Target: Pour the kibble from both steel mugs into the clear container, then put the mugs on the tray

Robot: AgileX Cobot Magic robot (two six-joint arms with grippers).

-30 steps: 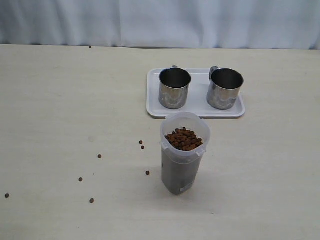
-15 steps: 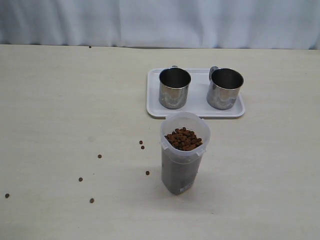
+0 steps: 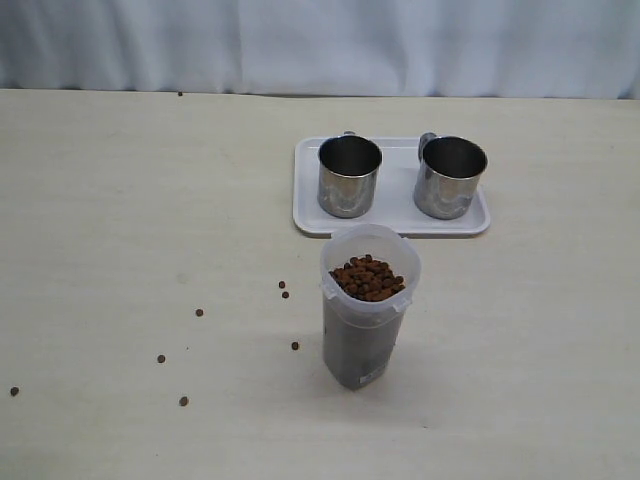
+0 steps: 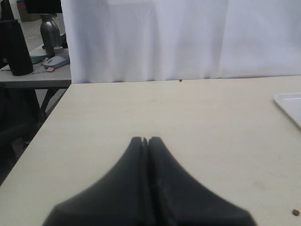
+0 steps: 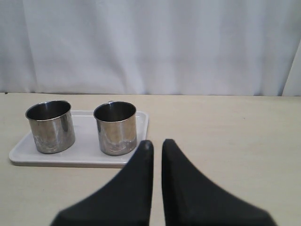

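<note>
Nothing has moved in the last second: two shiny steel mugs (image 3: 349,178) stand, seemingly empty, on the flat white plastic tray (image 3: 400,218) at 12 o'clock of the tall clear plastic container (image 3: 365,335) heaped with brown kibble (image 3: 368,279), left end effector (image 4: 145,141) and right end effector (image 5: 154,143) both pinched narrow on nothing, so the task looks done bar stray pellets (image 3: 200,312) on the bench (image 3: 120,200) at 9 o'clock.

Mugs (image 3: 349,180) on tray (image 3: 397,207), kibble (image 3: 368,278) in container (image 3: 360,350)

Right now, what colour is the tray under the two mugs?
White; the tray shows best in the exterior view, holding both steel mugs.

Matte black left tool (image 4: 145,140) and right tool (image 5: 154,143), 2 smooth tapering fingers (image 5: 134,188) each.
</note>
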